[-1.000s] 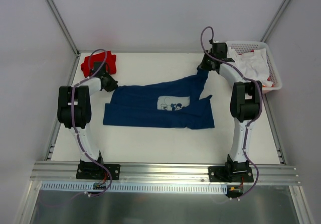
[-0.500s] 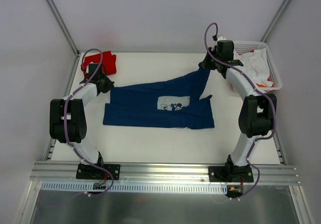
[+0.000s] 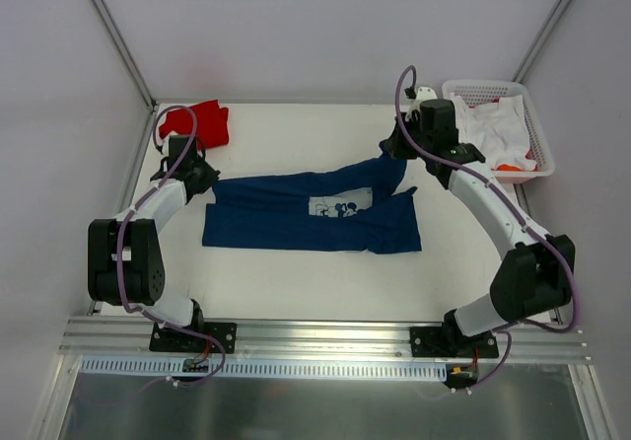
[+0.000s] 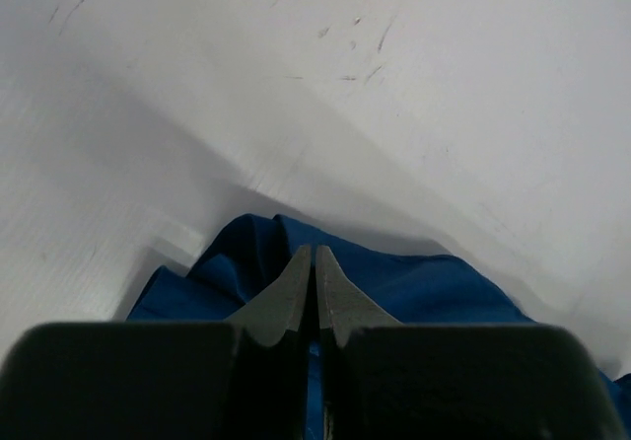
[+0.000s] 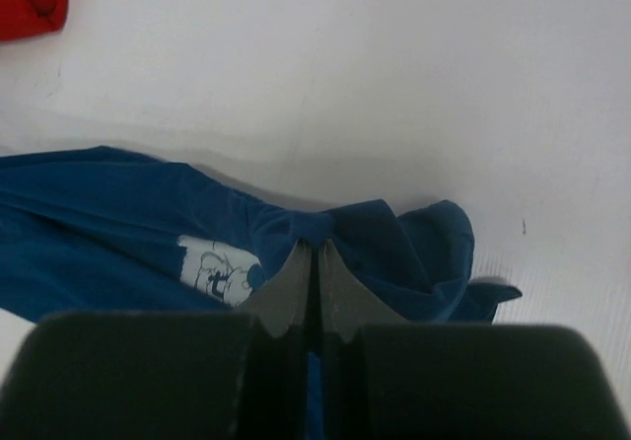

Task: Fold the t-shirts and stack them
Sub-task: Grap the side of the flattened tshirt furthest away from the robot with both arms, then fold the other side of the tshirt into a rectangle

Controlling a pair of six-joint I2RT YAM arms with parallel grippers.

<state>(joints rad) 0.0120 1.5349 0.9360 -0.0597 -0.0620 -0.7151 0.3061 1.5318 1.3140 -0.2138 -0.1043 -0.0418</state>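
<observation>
The navy t-shirt (image 3: 306,213) with a white cartoon print (image 3: 340,203) lies across the middle of the table, its far edge lifted. My left gripper (image 3: 204,177) is shut on the shirt's far left corner (image 4: 296,262). My right gripper (image 3: 394,152) is shut on the shirt's far right corner (image 5: 315,228) and holds it above the table. The white print also shows in the right wrist view (image 5: 219,267). The plain red t-shirt (image 3: 197,123) lies bunched at the far left corner, and its edge shows in the right wrist view (image 5: 30,1).
A white basket (image 3: 532,114) holding white cloth and something orange stands at the far right, beside my right arm. Metal frame posts rise at both far corners. A rail runs along the near edge.
Both grippers have moved toward the near side with the shirt's far edge, the left one also a little left. The raised right flap has come up higher.
</observation>
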